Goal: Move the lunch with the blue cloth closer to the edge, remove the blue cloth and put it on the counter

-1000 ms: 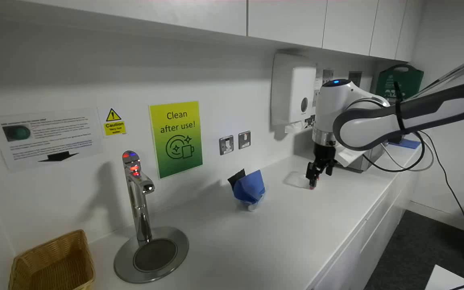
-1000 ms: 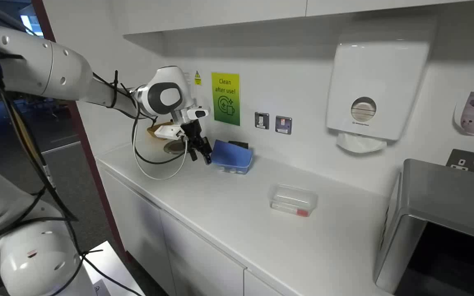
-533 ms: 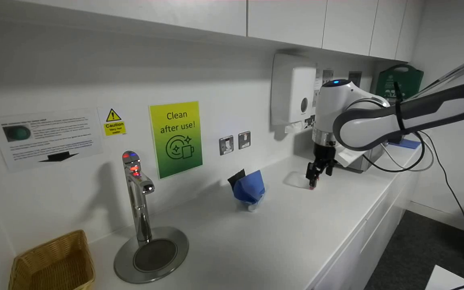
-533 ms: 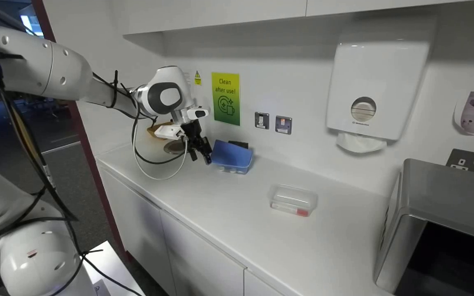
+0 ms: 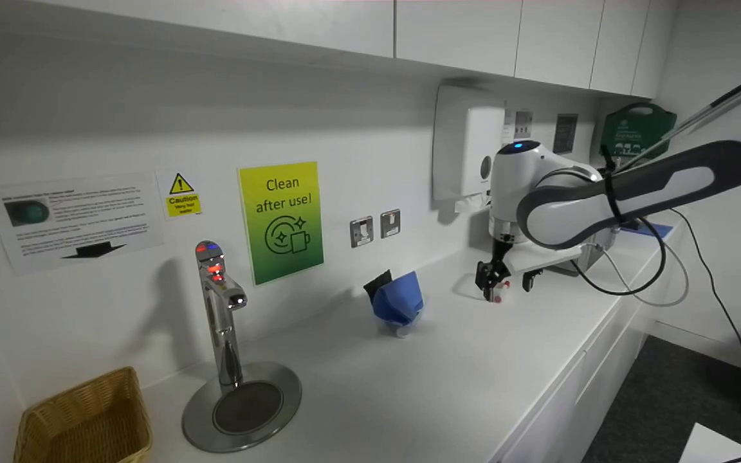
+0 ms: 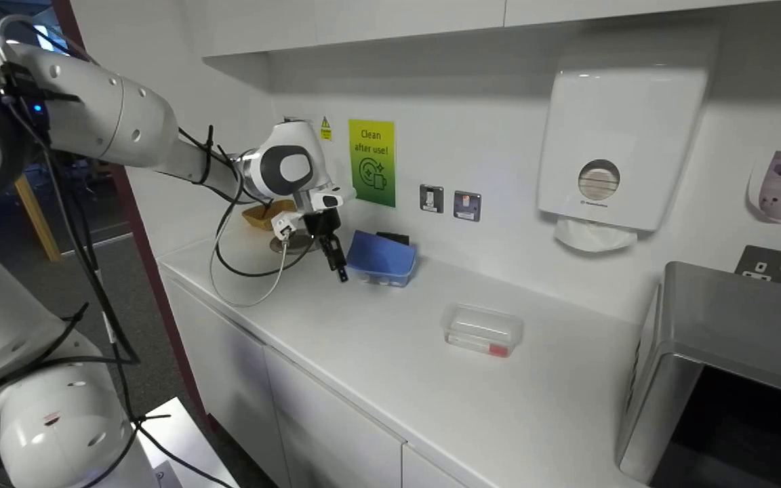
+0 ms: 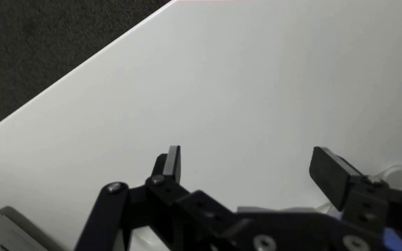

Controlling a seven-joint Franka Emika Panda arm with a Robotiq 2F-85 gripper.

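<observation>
So the arm (image 6: 139, 129) was stretched in over the counter (image 6: 553, 386), bent at the wrist, gripper (image 7: 248, 162) pointing downward. Fingers (image 7: 328, 174) were spread wide, just bare white counter showing between the pads. How high the tips were, I couldn't tell. The lunch (image 6: 385, 279) sat back near the wall (image 6: 499, 169), well off the front edge (image 7: 75, 69); in an exterior view there was open counter between the blue cloth (image 5: 399, 299) over it and the gripper. Stuff around: a see-through tub (image 6: 484, 325) with a red patch (image 6: 498, 350) sat between the lunch and the grey appliance (image 6: 736, 318), and cables (image 6: 255, 275) looped down from the arm. In the wrist view the fingers blocked most of the lunch. Count-wise I got one lunch, one blue cloth on it, one see-through tub, one tap (image 5: 219, 321), one wicker basket (image 5: 103, 402) and two wall switches (image 5: 361, 232).
</observation>
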